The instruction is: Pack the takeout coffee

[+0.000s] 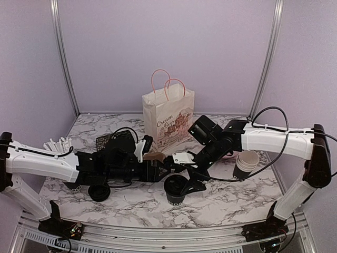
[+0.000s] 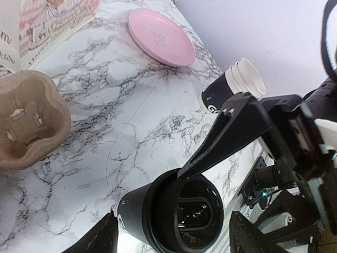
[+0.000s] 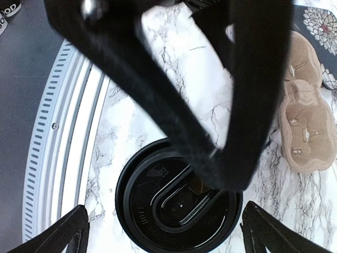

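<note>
Low in the centre of the overhead view, near the table's front edge, the lidded takeout coffee (image 1: 176, 191) stands upright, its long axis vertical. The left gripper (image 2: 174, 232) is above and to the left of it with its jaws apart. The right gripper (image 3: 166, 221) hangs over the lid with jaws spread wide, holding nothing. Beyond, at upper centre, stands the paper bag (image 1: 167, 118). The right arm looks better placed to lift the cup.
</note>
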You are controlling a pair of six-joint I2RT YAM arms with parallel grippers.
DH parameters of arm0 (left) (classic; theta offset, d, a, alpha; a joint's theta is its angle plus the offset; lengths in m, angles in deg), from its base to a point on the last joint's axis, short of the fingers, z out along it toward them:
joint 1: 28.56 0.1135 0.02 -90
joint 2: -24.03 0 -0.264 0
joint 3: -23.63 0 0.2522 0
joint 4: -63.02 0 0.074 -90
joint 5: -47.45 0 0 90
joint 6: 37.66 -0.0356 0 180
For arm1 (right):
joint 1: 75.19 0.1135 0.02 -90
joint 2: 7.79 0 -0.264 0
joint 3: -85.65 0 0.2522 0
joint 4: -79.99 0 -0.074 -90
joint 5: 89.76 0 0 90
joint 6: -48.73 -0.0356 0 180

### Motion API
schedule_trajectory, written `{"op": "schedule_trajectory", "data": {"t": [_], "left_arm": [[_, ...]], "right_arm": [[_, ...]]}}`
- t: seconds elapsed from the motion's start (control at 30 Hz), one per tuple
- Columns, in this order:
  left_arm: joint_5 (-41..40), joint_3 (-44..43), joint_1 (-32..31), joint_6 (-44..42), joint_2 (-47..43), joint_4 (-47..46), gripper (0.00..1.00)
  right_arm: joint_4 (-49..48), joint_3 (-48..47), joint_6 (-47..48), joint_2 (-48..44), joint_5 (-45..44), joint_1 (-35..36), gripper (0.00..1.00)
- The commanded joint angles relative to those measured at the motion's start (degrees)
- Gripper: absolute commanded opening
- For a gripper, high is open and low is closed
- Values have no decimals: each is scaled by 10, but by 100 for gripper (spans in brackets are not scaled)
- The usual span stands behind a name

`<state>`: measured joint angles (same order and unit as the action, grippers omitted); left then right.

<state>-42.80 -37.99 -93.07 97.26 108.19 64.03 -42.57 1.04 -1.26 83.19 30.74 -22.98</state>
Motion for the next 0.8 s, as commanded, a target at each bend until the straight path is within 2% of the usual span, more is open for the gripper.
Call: {"op": "schedule_trajectory", "data": {"t": [0.0, 0.27, 0.77], "left_arm": [[-70, -12, -2, -31, -61, 86, 73], [-158, 10, 0, -29, -121, 119, 73], [-160, 27, 3, -22, -120, 119, 73]], "right_arm": [[20, -29, 10, 1, -23, 1, 96], [29, -44, 12, 25, -37, 10, 91], [40, -53, 17, 47, -75, 32, 85]]}}
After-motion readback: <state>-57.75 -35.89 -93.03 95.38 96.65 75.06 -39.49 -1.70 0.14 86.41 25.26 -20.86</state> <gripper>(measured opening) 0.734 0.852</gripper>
